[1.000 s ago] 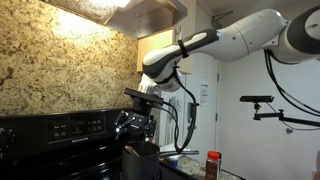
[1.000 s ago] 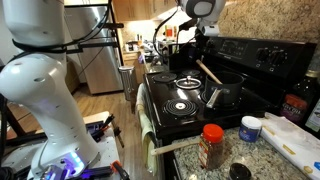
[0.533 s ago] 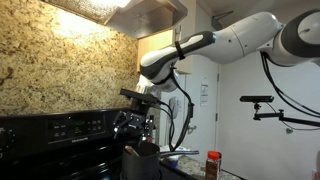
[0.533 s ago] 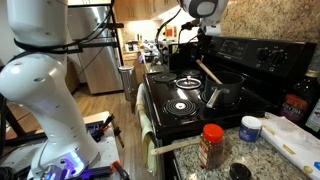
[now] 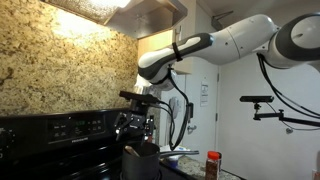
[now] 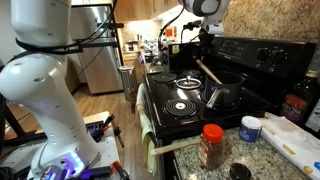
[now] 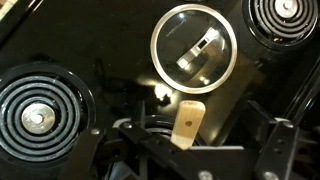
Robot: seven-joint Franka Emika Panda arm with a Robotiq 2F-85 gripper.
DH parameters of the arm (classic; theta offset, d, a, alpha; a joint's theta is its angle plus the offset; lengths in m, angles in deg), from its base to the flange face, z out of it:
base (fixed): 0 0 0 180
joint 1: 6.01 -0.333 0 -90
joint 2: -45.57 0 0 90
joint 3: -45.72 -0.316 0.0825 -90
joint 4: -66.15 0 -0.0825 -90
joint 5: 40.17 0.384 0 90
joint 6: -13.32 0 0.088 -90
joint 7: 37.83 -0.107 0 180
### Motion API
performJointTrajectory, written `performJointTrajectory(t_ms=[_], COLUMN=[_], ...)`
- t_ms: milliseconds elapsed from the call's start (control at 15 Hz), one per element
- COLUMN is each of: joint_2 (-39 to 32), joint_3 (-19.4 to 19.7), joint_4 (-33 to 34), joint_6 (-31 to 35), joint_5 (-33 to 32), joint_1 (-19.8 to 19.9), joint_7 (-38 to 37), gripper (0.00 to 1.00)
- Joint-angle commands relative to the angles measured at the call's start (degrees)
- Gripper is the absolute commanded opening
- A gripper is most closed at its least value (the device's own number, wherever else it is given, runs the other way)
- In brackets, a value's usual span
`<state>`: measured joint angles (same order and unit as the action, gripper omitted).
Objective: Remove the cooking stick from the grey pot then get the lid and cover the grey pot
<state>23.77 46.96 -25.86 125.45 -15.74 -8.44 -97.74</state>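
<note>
Currently, my gripper [image 5: 134, 125] hangs over the stick's handle end, beside the grey pot [image 5: 141, 162], clear of its rim. The jaws are spread wide. The cooking stick [image 6: 208, 73] stands tilted in the pot and leans out over the rim. In the wrist view its pale tip [image 7: 187, 119] sits just beside my dark gripper frame, but contact cannot be confirmed. The lid [image 7: 193, 56] lies flat on the black tabletop [image 7: 110, 40] of the stove, apart from the stick tip, between the coil burner [image 7: 38, 118] and a second burner [image 7: 285, 12]. Bare surface surrounds the lid on all sides. In an exterior view the pot stands near the edge where the stove meets the granite counter [image 6: 260, 150]. The red-capped bottle [image 6: 211, 147] stands on that counter, well apart from the pot.
</note>
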Motion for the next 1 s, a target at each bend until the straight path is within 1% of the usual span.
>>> performJointTrajectory(t_ms=[0,600,933], joint_2=[-0.17,-0.3,-0.38], joint_3=[-0.41,-0.47,-0.42], joint_4=[0.46,0.36,0.76], joint_6=[-0.42,0.47,-1.17], joint_5=[-0.18,0.4,-0.43], joint_1=[0.34,0.31,0.37], joint_7=[-0.1,-0.58,-0.08], gripper=[1.0,1.0,1.0])
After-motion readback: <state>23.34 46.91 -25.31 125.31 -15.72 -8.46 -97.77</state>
